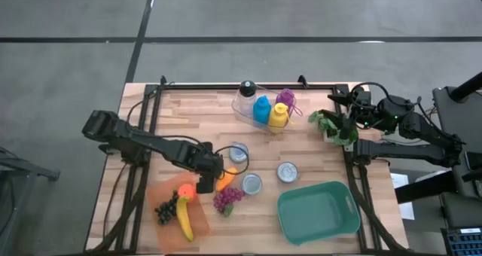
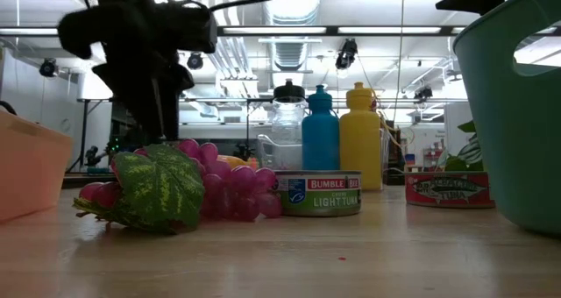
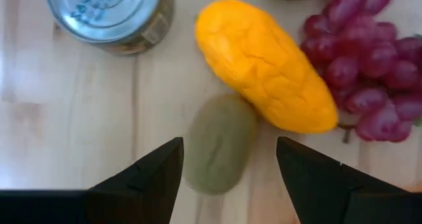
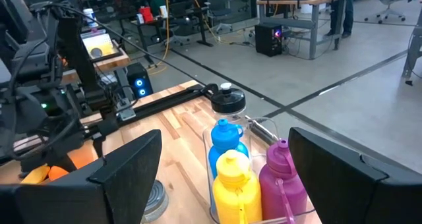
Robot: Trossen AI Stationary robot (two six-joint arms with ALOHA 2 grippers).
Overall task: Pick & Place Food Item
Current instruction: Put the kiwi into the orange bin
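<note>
A green-brown kiwi [image 3: 221, 150] lies on the wooden table, touching the near end of an orange mango [image 3: 264, 66]. Purple grapes [image 3: 369, 72] lie beside the mango. My left gripper [image 3: 227, 145] points steeply down over the kiwi, open, one finger on each side of it and clear of it. In the high view the left gripper [image 1: 213, 168] covers the kiwi, and the mango [image 1: 224, 181] and grapes [image 1: 227, 199] show beside it. My right gripper [image 4: 224, 135] waits open and holds nothing at the table's right edge [image 1: 343, 124].
Three cans [image 1: 238, 152] [image 1: 251, 183] [image 1: 287, 172] stand around the fruit. A teal bin [image 1: 331, 222] sits at the near right. An orange bin [image 1: 162, 192] holds a banana [image 1: 183, 220] and dark grapes [image 1: 166, 209]. Bottles in a clear holder [image 1: 265, 110] stand at the back. A leafy green item [image 1: 335, 129] lies near the right arm.
</note>
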